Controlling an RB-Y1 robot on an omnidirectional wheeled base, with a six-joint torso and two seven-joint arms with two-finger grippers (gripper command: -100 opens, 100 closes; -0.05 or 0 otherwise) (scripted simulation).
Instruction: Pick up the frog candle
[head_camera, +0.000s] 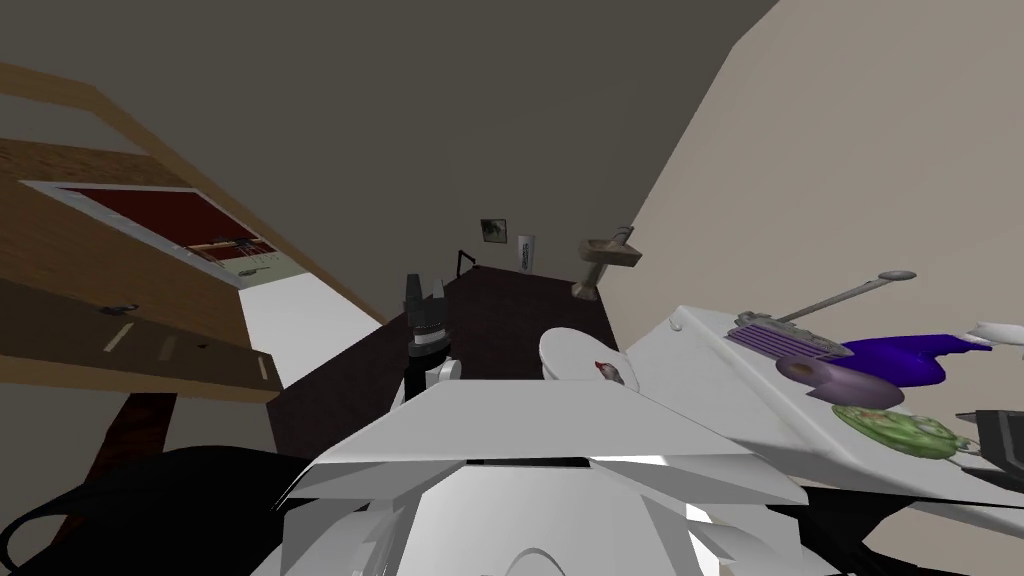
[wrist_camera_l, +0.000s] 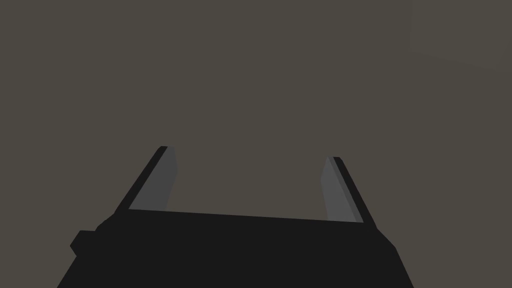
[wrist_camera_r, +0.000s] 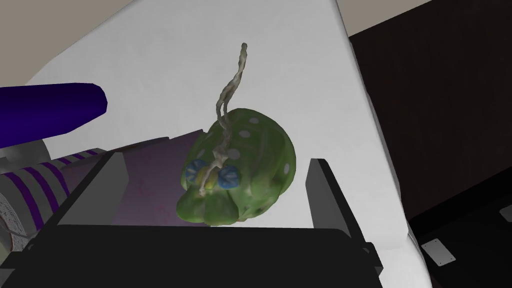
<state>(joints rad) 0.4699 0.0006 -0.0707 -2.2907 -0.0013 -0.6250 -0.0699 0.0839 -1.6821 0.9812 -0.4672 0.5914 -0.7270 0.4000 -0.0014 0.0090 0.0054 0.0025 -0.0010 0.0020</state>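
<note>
The right gripper (wrist_camera_r: 215, 192) hangs over the white tabletop (wrist_camera_r: 310, 90) with its 2 dark grey fingers (wrist_camera_r: 107, 187) spread wide, gripping nothing. Between them sits the frog candle (wrist_camera_r: 240, 165), a lumpy green frog shape with white spots, 2 blue dots around a yellow patch, and a long, pale, twisted wick (wrist_camera_r: 231, 90) rising from it. The candle touches neither finger, though it lies closer to 1 of them. Just beside it is a pale purple roll (wrist_camera_r: 150, 185), and past that are a grey bundle with purple stripes (wrist_camera_r: 30, 185) and a deep blue rounded tube (wrist_camera_r: 50, 110).

In the head view the candle (head_camera: 895, 428) lies on the tabletop (head_camera: 705, 350) at 4 o'clock of the purple roll (head_camera: 840, 382). The blue tube (head_camera: 900, 358) is at 12 o'clock of the candle. The striped bundle (head_camera: 785, 340) is at 10 o'clock of the roll, and a grey long-handled spoon (head_camera: 840, 295) is at 1 o'clock of the bundle. A white round plate (head_camera: 570, 352) sits at 9 o'clock of the tabletop.

The left gripper (head_camera: 425, 288) points upward at 9 o'clock of the plate, well apart from the candle. Its 2 fingers (wrist_camera_l: 160, 180) stand apart with nothing between them.
</note>
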